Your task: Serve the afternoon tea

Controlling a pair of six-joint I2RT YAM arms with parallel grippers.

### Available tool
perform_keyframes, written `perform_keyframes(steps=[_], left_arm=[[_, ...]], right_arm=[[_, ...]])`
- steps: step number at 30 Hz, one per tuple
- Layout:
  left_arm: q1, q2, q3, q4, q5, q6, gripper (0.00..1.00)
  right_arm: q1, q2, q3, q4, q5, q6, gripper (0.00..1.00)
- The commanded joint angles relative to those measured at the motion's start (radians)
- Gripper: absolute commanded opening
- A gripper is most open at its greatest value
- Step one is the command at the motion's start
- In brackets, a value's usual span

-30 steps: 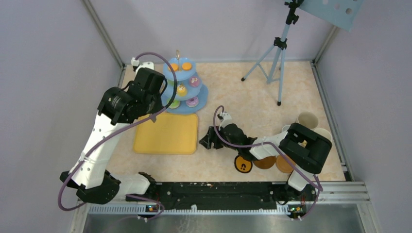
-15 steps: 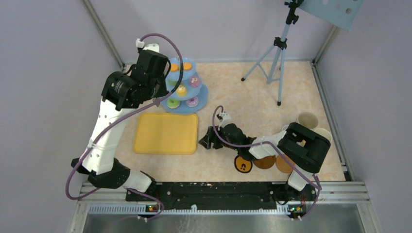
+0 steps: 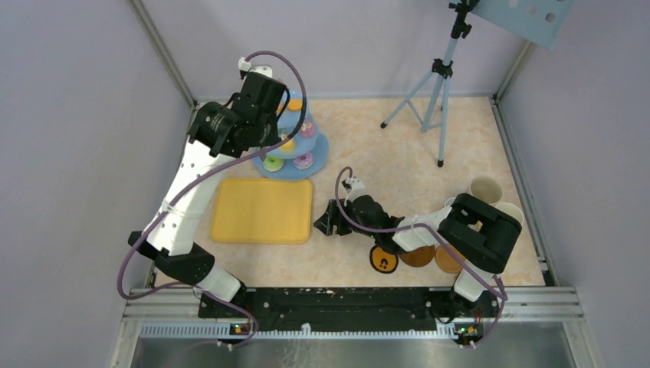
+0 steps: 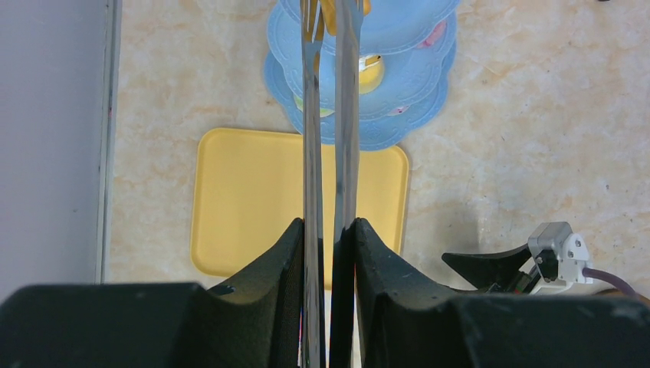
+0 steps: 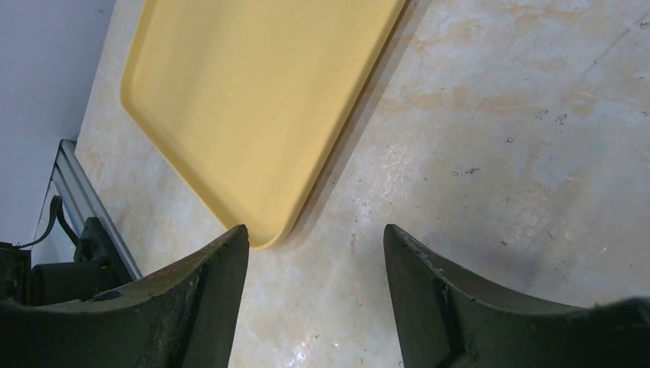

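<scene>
The left gripper [image 4: 329, 234] is clamped on the long metal tongs [image 4: 310, 138]. Their tips reach over the light-blue three-tier stand [image 4: 414, 84], which stands near the far-left corner of the table [image 3: 383, 146], just past the far edge of the yellow tray [image 4: 245, 199]. Its tiers carry toy pastries [image 3: 303, 161]. The right gripper [image 5: 314, 238] sits low, spread and empty, beside the tray's right edge. Two mugs [image 3: 484, 188] stand near the table's right edge. Three brown coasters [image 3: 383, 261] lie toward its near edge.

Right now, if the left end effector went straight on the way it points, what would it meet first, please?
Probably the three-tier stand: the tongs in the left end effector reach over its top tier, though depth is unclear.
</scene>
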Motion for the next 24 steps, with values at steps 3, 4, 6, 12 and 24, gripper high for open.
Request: perform_keyframes(steps=[3, 4, 6, 12, 24], left_arm=[[0.004, 0.013, -0.024, 0.083, -0.034, 0.01, 0.24], [0.005, 0.016, -0.031, 0.082, -0.038, 0.007, 0.25], [0.005, 0.016, -0.053, 0.096, -0.034, 0.006, 0.26], [0.004, 0.028, -0.091, 0.132, -0.021, -0.001, 0.28], [0.003, 0.039, -0.103, 0.154, -0.011, -0.001, 0.43]], right_arm=[[-0.011, -0.011, 0.03, 0.037, 0.009, -0.016, 0.64], [-0.01, -0.011, 0.029, 0.037, 0.008, -0.015, 0.64], [-0.011, -0.012, 0.029, 0.037, 0.008, -0.016, 0.64], [-0.011, -0.008, 0.029, 0.039, 0.007, -0.014, 0.64], [-0.009, -0.008, 0.029, 0.041, 0.002, -0.013, 0.64]])
